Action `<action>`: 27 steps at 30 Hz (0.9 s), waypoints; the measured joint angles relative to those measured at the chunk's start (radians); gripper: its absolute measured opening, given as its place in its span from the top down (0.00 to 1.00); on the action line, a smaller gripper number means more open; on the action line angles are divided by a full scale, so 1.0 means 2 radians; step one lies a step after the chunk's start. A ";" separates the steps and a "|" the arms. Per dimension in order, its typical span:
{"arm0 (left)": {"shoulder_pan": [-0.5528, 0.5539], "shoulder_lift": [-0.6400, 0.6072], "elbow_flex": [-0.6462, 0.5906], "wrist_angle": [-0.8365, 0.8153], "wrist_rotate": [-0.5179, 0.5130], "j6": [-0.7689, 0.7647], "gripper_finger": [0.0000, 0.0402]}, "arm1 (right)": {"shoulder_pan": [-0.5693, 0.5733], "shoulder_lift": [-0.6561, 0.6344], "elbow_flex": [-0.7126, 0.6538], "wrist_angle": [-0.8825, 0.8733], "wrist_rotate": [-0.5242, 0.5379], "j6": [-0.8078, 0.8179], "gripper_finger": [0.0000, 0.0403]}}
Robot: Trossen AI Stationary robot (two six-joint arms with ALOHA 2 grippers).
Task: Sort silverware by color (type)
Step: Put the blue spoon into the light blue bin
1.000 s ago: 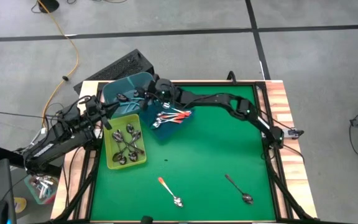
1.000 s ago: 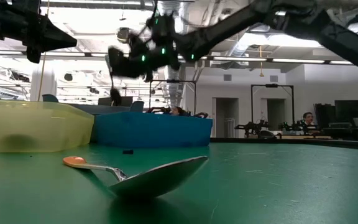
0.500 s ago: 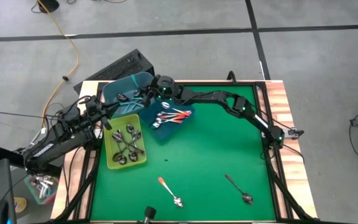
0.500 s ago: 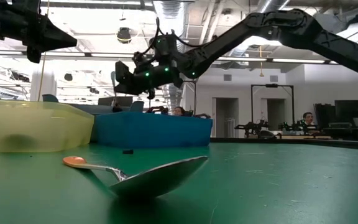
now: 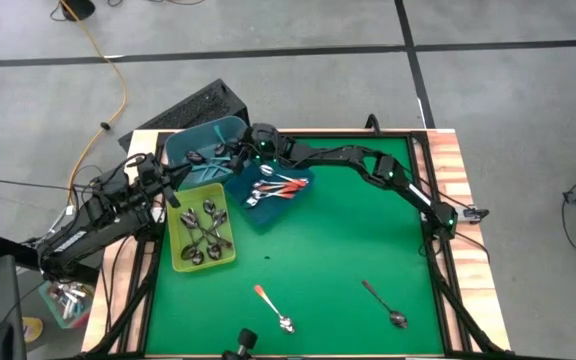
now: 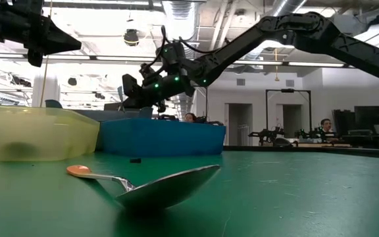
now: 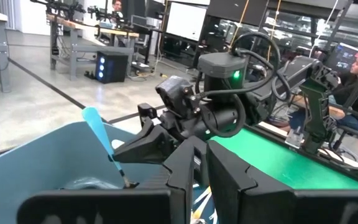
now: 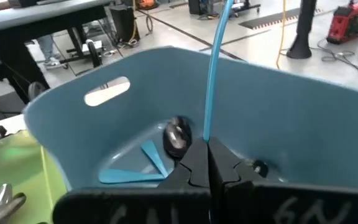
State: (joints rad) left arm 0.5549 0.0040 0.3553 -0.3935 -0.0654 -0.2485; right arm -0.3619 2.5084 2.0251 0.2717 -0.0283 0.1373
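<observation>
Right claw (image 8: 205, 163) is gripping a teal-handled spoon (image 8: 215, 68) with its fingers closed, holding it upright over the teal bin (image 5: 200, 143) in the upper left of the high view; more teal-handled spoons (image 8: 143, 163) are lying inside. Left claw (image 5: 175, 176) is hovering over the left side of that bin, its fingers nearly together and holding nothing. Orange-handled spoons (image 5: 280, 186) are filling the blue bin (image 5: 268, 212) beside it, and silver spoons (image 5: 204, 232) are resting in the yellow bin (image 5: 180, 262). On the green surface (image 5: 348, 230), an orange-handled spoon (image 5: 272, 308) and a dark spoon (image 5: 382, 302) are lying in the lower centre.
</observation>
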 joint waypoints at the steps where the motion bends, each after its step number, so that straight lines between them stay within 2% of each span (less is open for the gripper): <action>1: 0.000 0.000 0.000 0.000 0.000 0.000 0.93 | -0.001 0.000 0.000 -0.004 0.001 0.003 1.00; 8: 0.000 0.000 0.000 0.000 -0.001 0.000 0.93 | -0.007 -0.001 0.000 -0.015 0.014 0.014 1.00; 17: 0.000 0.000 0.000 0.000 -0.001 0.000 0.93 | -0.007 -0.001 0.000 -0.016 0.014 0.019 0.95; 27: 0.000 0.000 0.000 0.000 -0.001 0.000 0.93 | -0.006 -0.001 0.000 -0.016 0.015 0.007 0.84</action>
State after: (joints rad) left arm 0.5549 0.0040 0.3553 -0.3936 -0.0681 -0.2485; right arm -0.3744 2.5069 2.0243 0.2398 0.0010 0.1514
